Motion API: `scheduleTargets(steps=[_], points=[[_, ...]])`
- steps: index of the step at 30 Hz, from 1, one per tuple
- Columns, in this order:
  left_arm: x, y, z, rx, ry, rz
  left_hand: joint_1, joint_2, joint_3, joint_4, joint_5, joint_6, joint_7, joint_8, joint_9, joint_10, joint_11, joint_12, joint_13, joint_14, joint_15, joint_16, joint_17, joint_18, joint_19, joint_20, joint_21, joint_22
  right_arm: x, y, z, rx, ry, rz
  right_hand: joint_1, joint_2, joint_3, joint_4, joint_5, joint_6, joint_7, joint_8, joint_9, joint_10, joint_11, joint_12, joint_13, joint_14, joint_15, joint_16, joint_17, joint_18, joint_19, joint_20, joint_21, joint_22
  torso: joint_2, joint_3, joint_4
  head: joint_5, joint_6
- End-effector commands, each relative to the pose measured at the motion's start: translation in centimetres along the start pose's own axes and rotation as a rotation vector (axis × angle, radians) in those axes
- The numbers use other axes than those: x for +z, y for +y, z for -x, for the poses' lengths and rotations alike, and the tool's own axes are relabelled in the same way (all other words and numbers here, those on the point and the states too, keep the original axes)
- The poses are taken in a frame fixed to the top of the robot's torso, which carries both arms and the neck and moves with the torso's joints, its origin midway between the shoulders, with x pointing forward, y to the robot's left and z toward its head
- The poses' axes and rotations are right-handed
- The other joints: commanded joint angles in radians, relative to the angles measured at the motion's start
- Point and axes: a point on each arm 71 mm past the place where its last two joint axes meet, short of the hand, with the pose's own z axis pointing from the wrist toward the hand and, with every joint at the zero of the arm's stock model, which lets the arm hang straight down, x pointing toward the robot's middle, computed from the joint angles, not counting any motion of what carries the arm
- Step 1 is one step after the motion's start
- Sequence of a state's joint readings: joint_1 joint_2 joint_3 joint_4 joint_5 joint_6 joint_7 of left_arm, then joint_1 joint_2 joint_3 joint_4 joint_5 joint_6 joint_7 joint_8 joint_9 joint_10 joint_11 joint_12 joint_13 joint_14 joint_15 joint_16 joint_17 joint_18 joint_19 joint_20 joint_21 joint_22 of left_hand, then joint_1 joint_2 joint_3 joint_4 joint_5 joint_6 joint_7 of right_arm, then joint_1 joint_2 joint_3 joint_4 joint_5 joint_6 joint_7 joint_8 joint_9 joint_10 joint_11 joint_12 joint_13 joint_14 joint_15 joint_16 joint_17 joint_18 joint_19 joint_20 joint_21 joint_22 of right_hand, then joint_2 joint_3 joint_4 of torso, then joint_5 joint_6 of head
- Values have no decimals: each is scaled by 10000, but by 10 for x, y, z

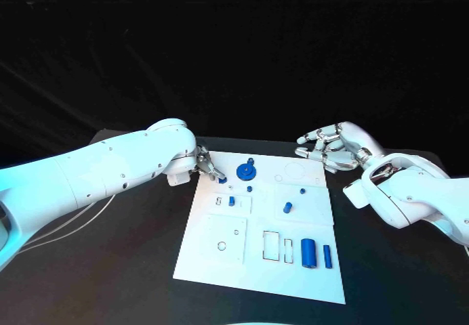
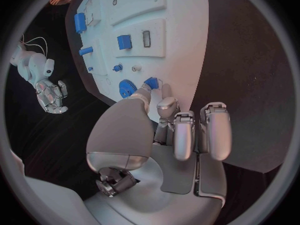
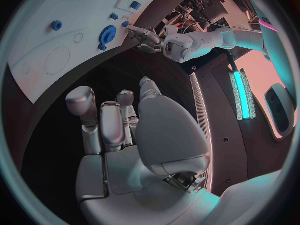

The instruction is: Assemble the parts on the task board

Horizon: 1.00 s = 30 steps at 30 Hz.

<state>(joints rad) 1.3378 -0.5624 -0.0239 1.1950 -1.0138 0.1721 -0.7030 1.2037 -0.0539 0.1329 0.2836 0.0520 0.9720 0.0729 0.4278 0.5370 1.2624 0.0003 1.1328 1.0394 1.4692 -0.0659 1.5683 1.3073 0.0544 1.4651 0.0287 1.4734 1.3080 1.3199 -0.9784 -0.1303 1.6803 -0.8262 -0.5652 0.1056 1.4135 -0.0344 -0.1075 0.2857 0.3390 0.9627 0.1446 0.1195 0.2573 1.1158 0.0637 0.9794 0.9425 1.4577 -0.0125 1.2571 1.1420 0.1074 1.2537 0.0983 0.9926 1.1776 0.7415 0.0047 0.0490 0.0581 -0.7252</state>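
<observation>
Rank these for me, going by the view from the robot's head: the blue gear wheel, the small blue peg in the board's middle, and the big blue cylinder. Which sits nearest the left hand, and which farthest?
1. Blue gear wheel: nearest, at the board's far edge, just beside the left hand.
2. Small blue peg: next, around the board's middle.
3. Big blue cylinder: farthest, in the near part of the board, toward the robot's right.

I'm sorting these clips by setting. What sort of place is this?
Probably a robotics lab test bench: a black table against a dark backdrop, a white task board carrying small blue parts such as a blue gear, and two white robot arms with the silver left hand and right hand.
</observation>
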Motion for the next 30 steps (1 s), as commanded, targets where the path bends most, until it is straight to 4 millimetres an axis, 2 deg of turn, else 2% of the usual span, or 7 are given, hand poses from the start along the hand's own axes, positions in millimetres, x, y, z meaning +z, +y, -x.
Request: scheduleTargets(steps=[1, 14, 21, 22, 26, 27, 30], points=[[-1, -1, -2, -80, 151, 128, 87, -43, -4, -32, -35, 74, -18, -29, -11, 14, -18, 46, 10, 1016, 30, 25, 2635, -151, 278, 23, 19, 891, 0, 1, -2, -30, 135, 128, -20, 60, -39, -18, 61, -66, 0, 49, 16, -62, -25, 3, -3, -37, 7, -51, -3, 191, -19, -10, -67, -5, -6, 0, 0, 9, 3], [-8, 7, 3, -684, -486, -221, -211, -332, -388, 75, -36, 108, -19, -39, -42, 22, -16, 50, -20, 1016, 29, 25, 2635, -141, 259, 16, -7, 850, 1, 1, -2, -77, 158, 108, -8, 72, -36, -25, 67, -67, 0, 51, 17, -54, -26, 17, 6, -32, 6, -48, 6, 188, -6, -11, -58, 3, -13, 0, 14, -37, 110], [-19, 10, 7, -993, -1346, -1102, -28, -554, -767, 7, -34, -84, 36, -82, -62, -389, 33, -390, -537, 1016, 63, 25, 2635, -57, 74, 39, -238, 466, 1, 0, -2, -108, 167, 105, 7, 77, -33, -34, 71, -65, -2, 54, 18, -52, -28, 21, 6, -29, 5, -47, 9, 188, -3, -12, -62, 2, -6, -5, 11, -53, 196], [-21, 10, 7, -1042, -1515, -1333, 120, -560, -820, 0, -34, -128, 55, -77, -60, -508, 55, -501, -663, 1016, 81, 25, 2635, -15, -20, 53, -355, 273, 1, 0, -1, -110, 166, 104, 7, 77, -33, -34, 71, -65, -2, 54, 18, -52, -28, 21, 6, -29, 5, -47, 9, 188, -3, -12, -62, 2, -2, -7, 3, -48, 210], [-27, 7, 10, -1203, -2231, -2275, 934, -621, -1024, -81, -40, -522, 221, -132, -116, -1788, 244, -1856, -2174, 728, 213, -535, 2046, 252, -695, 174, -1208, -1018, 0, 0, -1, -120, 165, 91, 21, 80, -31, -42, 73, -64, -3, 56, 20, -52, -29, 24, 4, -28, 3, -51, 7, 189, -1, -12, -67, 0, -5, -8, 11, -49, 254], [-29, 7, 11, -1234, -2458, -2606, 1137, -641, -1061, -110, -30, -648, 297, -172, -155, -2230, 273, -2341, -2670, 456, 274, -1031, 1544, 419, -1123, 218, -1752, -1821, 0, 0, -1, -126, 166, 88, 21, 80, -31, -42, 73, -64, -3, 56, 20, -52, -29, 24, 4, -28, 3, -51, 7, 189, -1, -12, -67, 0, -7, -3, 11, -47, 257], [-34, 5, 12, -1122, -3012, -3319, 1695, -584, -1112, -161, -26, -920, 456, -276, -298, -2818, 479, -2989, -3136, -363, 430, -2401, 264, 811, -2311, 381, -3348, -3894, 0, 0, -1, -144, 168, 90, 21, 80, -31, -42, 73, -64, -3, 56, 20, -52, -29, 24, 4, -28, 3, -51, 7, 189, -1, -12, -67, 0, -1, 0, 11, -42, 272]])
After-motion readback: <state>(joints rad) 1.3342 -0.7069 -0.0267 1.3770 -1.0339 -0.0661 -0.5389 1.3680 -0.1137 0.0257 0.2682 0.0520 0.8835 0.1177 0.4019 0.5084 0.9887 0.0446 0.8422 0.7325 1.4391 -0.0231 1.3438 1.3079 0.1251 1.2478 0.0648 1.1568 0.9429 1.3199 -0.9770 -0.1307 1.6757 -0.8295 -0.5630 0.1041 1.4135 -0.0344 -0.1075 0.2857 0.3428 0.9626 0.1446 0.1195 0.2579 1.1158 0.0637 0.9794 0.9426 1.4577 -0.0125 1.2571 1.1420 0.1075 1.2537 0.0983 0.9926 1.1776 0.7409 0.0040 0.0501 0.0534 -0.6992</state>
